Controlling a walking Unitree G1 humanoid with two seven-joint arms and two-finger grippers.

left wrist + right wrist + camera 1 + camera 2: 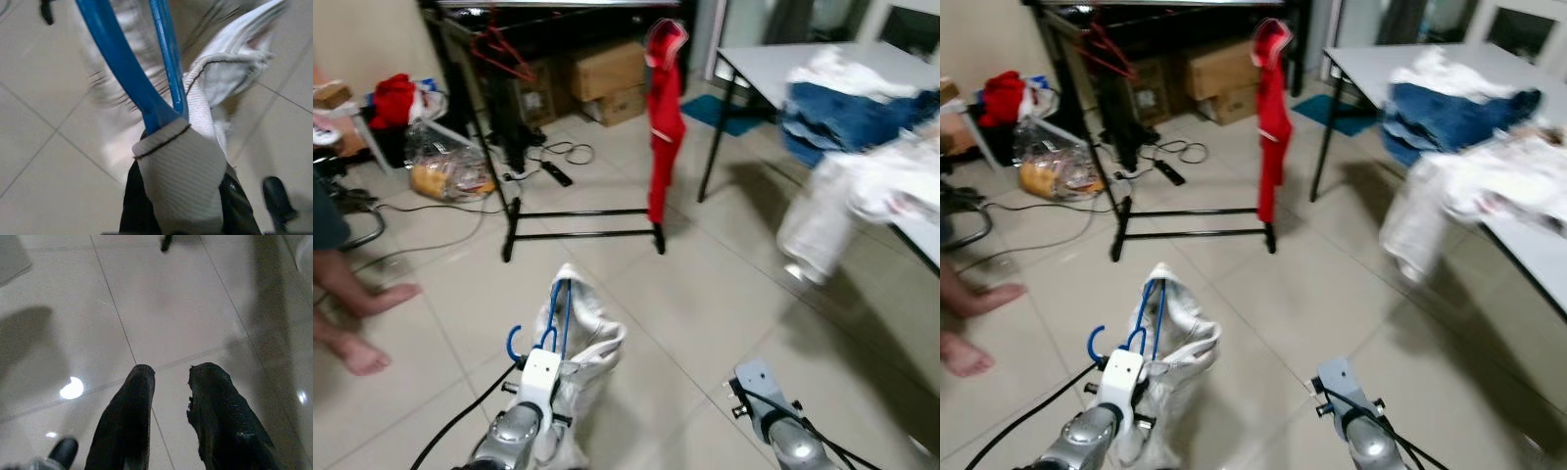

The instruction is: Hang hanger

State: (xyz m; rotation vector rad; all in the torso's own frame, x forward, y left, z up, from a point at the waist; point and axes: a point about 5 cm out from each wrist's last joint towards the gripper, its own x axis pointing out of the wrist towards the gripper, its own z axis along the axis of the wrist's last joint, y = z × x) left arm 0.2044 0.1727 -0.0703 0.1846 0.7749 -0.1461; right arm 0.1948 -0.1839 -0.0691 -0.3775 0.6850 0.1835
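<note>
Ribbed white garment [178, 181] on blue hanger [120, 63], clamped by left end effector [146, 205]; right end effector [171, 382] apart.

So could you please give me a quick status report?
Left gripper shut on blue hanger with white garment. Right gripper open. Rack ahead.

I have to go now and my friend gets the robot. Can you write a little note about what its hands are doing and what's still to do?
Left gripper: shut on the blue hanger, which carries a white garment, held low over the tiled floor.
Right gripper: open, holding nothing, pointing down at the floor.
Clothes rack: straight ahead across the floor, with a red garment already hanging on its right end.
Done: the hanger is dressed and gripped.
Left: walk up to the rack, raise the hanger and hook it on the top bar.
Watch out: a person's bare feet are on the robot's left.
</note>
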